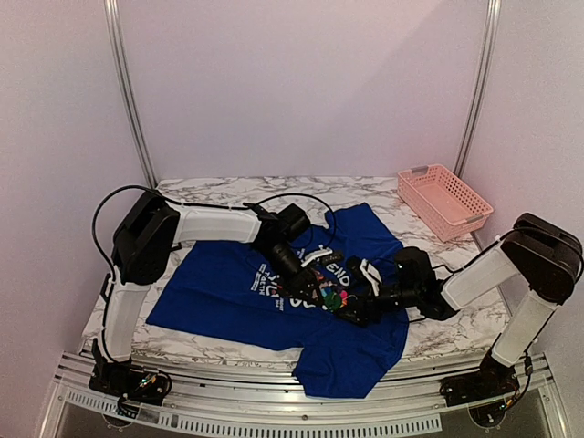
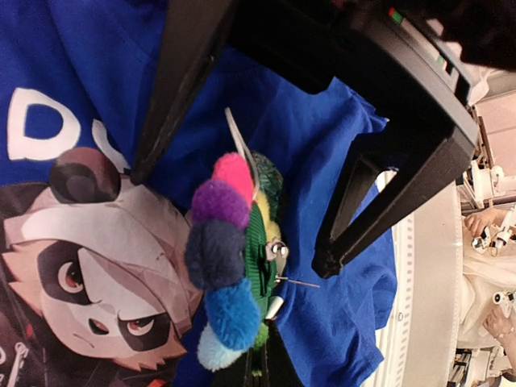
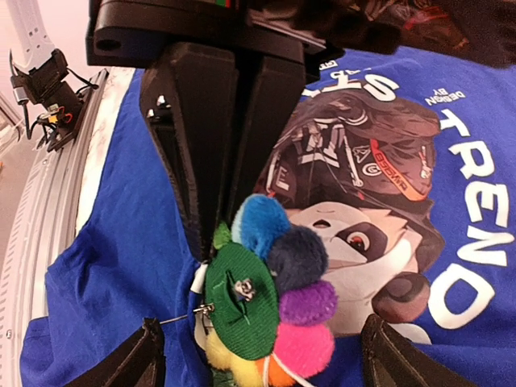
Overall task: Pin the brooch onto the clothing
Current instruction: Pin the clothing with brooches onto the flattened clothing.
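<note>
At mid-table, the left gripper (image 1: 315, 290) was clamped on the brooch (image 1: 336, 297). In the right wrist view its two fingers (image 3: 181, 145) were pressed together, tips pinching the brooch's green edge. The right gripper (image 1: 354, 310) was spread wide and held nothing. Its fingers (image 3: 149, 359) sat either side of the brooch and apart from it. The left wrist view showed the same: right gripper (image 2: 234, 219) open around the flower, no contact.

Brooch (image 3: 266, 298): fuzzy pompom petals in light blue, navy, purple, pink, yellow and orange. The round green felt back faced the right wrist camera, with a small metal clasp in the middle. A thin pin needle (image 3: 181, 316) jutted sideways from the back. It sat over the shirt (image 1: 228, 292), beside the panda print (image 3: 355, 226). Could not tell if the needle touched the cloth.

Shirt was royal blue, spread on the marble table (image 1: 228, 187), with white lettering around the print and a sleeve lying over the front edge. A pink basket (image 1: 444, 201) stood at the far right corner, well apart. Both grippers crowded the brooch and blocked much of the print in the top view.
</note>
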`<state>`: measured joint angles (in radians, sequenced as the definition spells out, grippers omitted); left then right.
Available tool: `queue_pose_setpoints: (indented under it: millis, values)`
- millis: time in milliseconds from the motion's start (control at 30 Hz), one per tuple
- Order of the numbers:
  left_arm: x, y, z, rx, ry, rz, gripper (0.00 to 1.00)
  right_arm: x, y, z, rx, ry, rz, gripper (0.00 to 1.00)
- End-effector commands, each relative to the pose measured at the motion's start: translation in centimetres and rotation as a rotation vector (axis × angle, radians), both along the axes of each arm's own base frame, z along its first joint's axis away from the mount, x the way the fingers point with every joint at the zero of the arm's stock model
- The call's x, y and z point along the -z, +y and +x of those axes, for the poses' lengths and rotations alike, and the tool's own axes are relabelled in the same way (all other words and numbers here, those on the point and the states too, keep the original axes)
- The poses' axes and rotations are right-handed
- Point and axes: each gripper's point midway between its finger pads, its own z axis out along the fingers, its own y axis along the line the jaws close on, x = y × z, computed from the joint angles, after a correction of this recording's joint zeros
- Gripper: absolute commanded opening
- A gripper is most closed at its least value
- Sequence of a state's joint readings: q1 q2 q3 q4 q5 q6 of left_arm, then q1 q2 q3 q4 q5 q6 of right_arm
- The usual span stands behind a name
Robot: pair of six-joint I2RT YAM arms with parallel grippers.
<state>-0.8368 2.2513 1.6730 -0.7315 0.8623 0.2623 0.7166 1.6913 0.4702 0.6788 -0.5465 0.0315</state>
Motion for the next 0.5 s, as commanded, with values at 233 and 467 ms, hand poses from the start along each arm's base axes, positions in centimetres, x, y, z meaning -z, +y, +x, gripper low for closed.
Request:
queue_pose_setpoints:
  millis: [233,467]
  values:
    - [-1.90,-0.85,-0.41,0.022,-0.027,-0.042,0.00,0.43,1.33,-1.02,-0.134,0.016,0.035,0.76]
    - [-1.83,-0.84,-0.42,0.024,-0.028,-0.043,0.00,0.52,1.15,-1.46,-0.156,0.041,0.050,0.61]
